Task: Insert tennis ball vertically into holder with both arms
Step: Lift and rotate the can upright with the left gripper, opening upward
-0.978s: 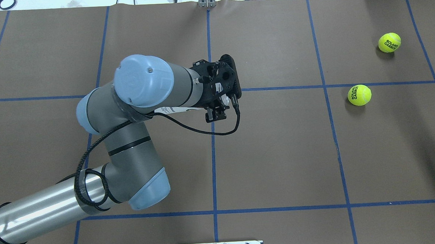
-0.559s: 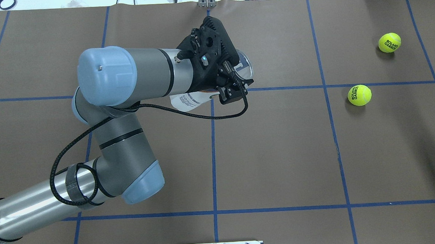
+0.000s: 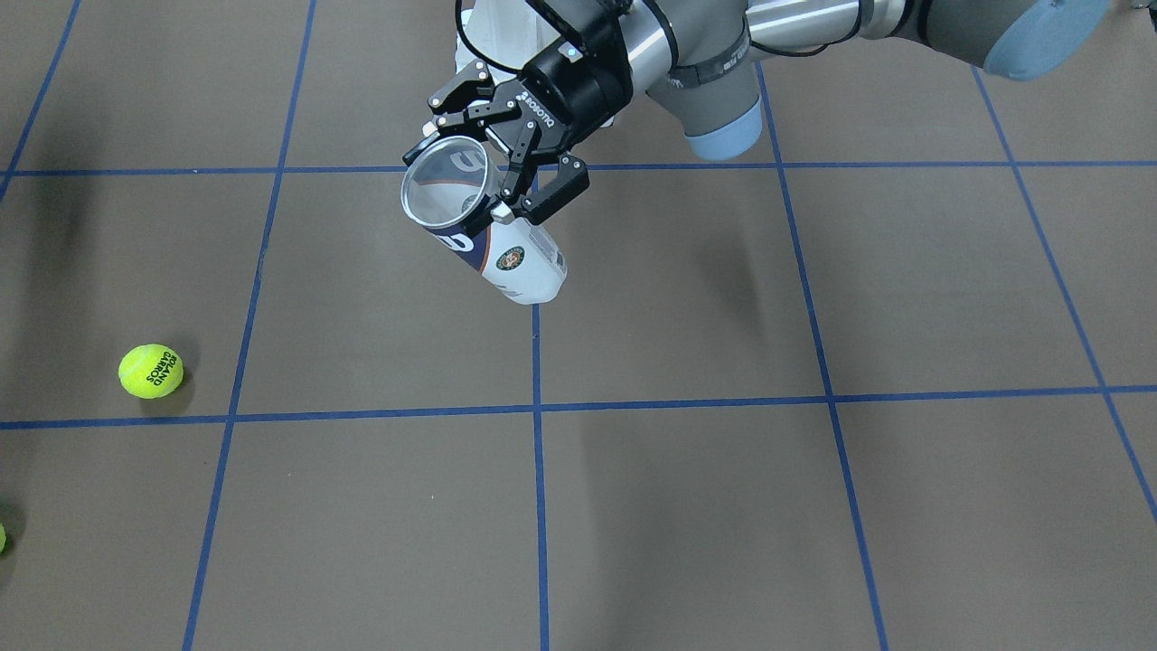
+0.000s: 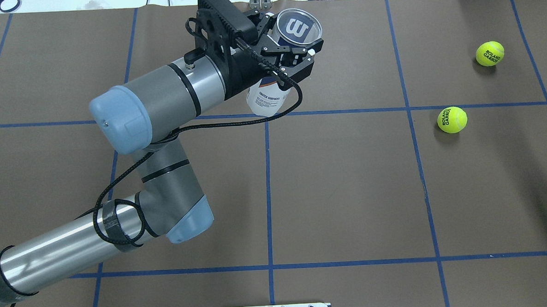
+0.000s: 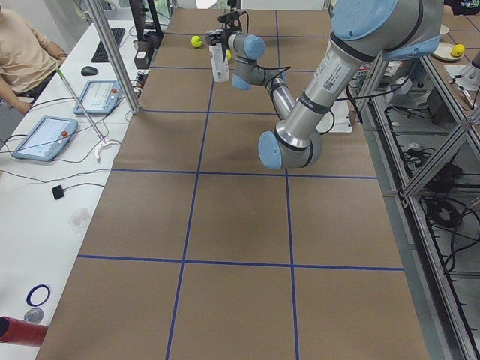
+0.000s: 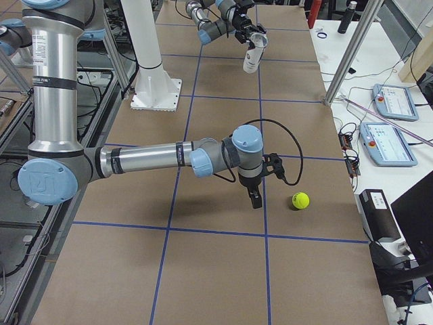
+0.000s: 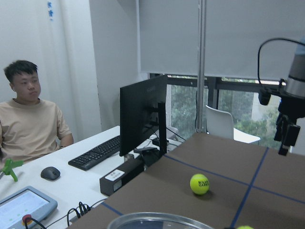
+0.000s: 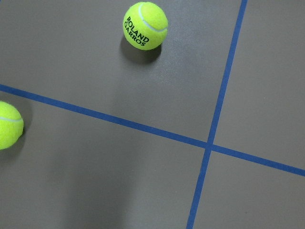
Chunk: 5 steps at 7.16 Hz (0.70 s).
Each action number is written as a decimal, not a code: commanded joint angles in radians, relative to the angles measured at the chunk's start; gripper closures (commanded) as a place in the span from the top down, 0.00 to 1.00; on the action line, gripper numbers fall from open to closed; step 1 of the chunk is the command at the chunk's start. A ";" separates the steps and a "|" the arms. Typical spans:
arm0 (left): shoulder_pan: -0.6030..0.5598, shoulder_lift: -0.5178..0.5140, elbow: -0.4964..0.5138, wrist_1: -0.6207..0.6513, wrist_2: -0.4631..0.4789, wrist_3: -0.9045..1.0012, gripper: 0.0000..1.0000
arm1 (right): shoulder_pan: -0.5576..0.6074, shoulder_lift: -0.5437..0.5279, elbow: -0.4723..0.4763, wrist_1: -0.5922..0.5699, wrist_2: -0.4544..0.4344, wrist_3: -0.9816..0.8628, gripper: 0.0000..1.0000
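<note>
Holder [image 4: 271,96]: held off the tabletop [image 4: 349,191] at 12 o'clock in the overhead view. The holder is tilted, with its open mouth uppermost and toward the far edge and its closed base lower, toward the robot. A white "W" on navy shows through the mouth.

The left arm [image 4: 151,108] enters from 8 o'clock and reaches to the can. The left pincer [image 4: 291,37] is clenched across the holder just below its rim, one finger on each side. The front-facing view confirms this.

The first ball [image 4: 452,119] rests on the tabletop at 3 o'clock, well apart from the holder. The second ball [image 4: 490,53] rests at 2 o'clock, near the first but not touching it. Black print faces up on both.

The right pincer [image 6: 254,201] lies outside the overhead view. In the right side view it points down over the tabletop, with one ball lying near, at its 3 o'clock. Its fingers are parted. Its wrist view looks down on both balls.
</note>
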 commanded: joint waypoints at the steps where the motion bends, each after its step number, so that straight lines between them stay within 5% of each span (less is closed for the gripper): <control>1: 0.004 -0.005 0.198 -0.320 0.146 -0.061 0.77 | 0.000 0.000 0.003 0.000 0.000 0.000 1.00; 4: 0.027 -0.026 0.464 -0.578 0.189 -0.068 0.77 | 0.000 0.000 0.003 0.000 0.000 0.002 1.00; 5: 0.054 -0.028 0.484 -0.588 0.191 -0.066 0.77 | 0.000 0.000 0.004 0.000 0.000 0.002 1.00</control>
